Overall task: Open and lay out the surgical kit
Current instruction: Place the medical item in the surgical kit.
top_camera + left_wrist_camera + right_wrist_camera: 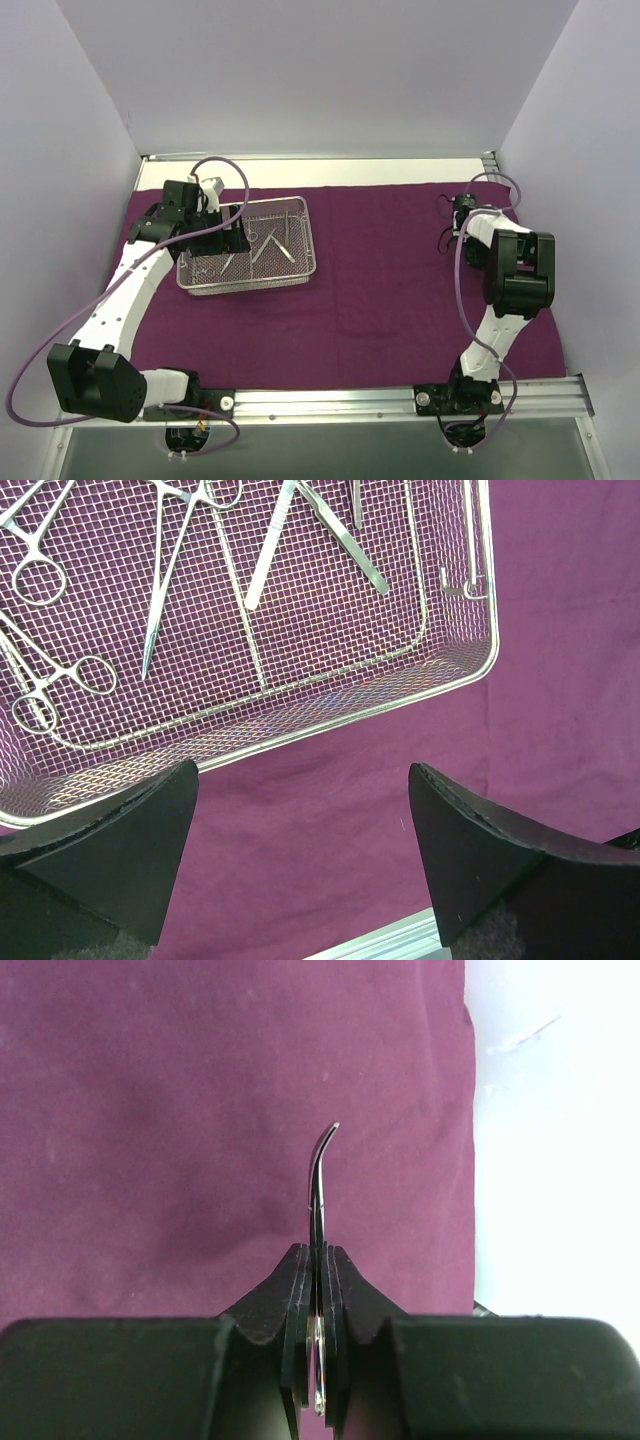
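The dark purple cloth (390, 290) lies spread flat on the table. On its left part stands the silver wire-mesh tray (247, 287), holding scissor-handled forceps (165, 575) and tweezers (345, 542). My left gripper (300, 780) hangs open over bare cloth just outside the tray's rim (425, 680), with nothing between its fingers; from above the left gripper (224, 240) is seen over the tray's left half. My right gripper (317, 1257) is shut on a thin curved silver instrument (316, 1180), seen edge-on and pointing past the fingertips, above the cloth's far right part (452, 228).
The cloth's right edge (468, 1160) meets the white side wall (550, 1160) just beside the held instrument. White walls enclose the back and both sides. A metal rail (400, 400) runs along the near edge by the arm bases.
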Controlling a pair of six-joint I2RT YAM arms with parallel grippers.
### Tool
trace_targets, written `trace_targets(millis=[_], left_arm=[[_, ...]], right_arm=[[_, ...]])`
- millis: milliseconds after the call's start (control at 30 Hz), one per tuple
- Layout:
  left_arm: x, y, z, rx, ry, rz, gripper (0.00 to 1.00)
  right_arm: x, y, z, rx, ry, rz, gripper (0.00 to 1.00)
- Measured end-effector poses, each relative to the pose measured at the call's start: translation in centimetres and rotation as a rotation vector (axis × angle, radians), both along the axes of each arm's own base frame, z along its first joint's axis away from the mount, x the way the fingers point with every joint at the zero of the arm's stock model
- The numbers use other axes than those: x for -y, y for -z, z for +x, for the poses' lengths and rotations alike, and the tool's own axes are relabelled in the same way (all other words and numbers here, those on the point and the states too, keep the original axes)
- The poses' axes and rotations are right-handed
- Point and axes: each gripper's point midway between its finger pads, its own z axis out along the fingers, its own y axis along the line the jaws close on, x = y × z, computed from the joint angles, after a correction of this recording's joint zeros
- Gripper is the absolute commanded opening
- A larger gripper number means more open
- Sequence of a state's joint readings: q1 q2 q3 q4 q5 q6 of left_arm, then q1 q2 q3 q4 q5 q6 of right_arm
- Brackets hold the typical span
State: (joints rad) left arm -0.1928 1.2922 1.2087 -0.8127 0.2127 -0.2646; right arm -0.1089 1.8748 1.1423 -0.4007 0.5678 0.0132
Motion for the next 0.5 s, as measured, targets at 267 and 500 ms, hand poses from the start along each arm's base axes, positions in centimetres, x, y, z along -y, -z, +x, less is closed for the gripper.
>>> trace_targets(millis=[267,500], left_arm=[[0.14,-0.04,-0.04,-0.001,0.005,-0.009,0.95],[0.27,-0.05,0.1,-0.004,0.007,-0.029,0.94]], right_arm=[[0.45,0.17,0.36,-0.014,0.008,-0.028,0.02],[0.1,0.35,0.72,0.002,0.018,-0.008,0.24]])
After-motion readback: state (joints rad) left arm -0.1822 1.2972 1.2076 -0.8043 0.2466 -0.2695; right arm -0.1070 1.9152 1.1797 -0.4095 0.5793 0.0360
